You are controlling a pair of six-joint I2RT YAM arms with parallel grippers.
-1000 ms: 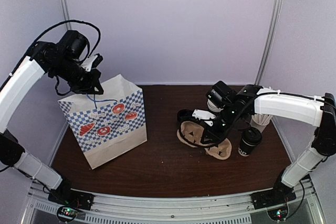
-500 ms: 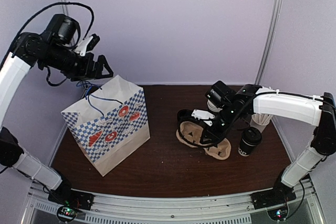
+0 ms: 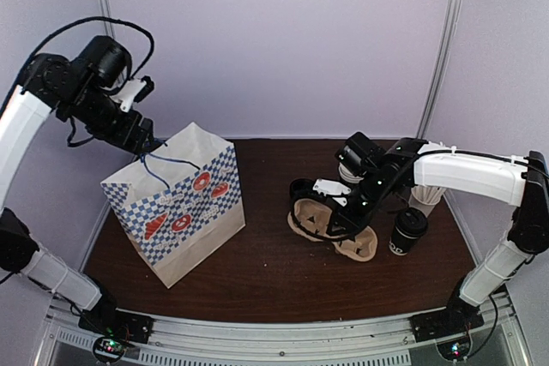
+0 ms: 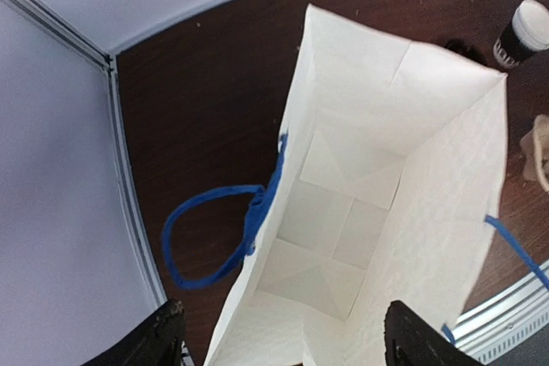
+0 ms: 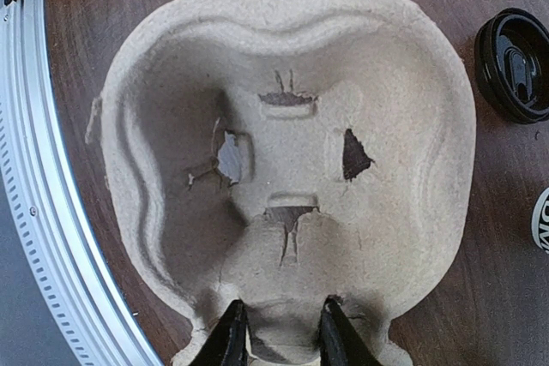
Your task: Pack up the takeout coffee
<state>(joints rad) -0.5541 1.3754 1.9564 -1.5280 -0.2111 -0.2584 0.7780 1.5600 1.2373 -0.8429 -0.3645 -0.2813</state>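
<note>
Left wrist: I log left gripper (image 4: 287, 336) just opened wide, empty; bag (image 4: 343, 212) at table's (image 4: 197, 126) left edge awaits coffee (image 3: 408, 231); right gripper (image 5: 279, 332) pinches carrier (image 5: 292, 126).

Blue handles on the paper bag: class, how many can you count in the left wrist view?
2. One handle loops out from the paper bag's left rim. The other handle runs off its right rim, partly cut off by the picture edge.
</note>
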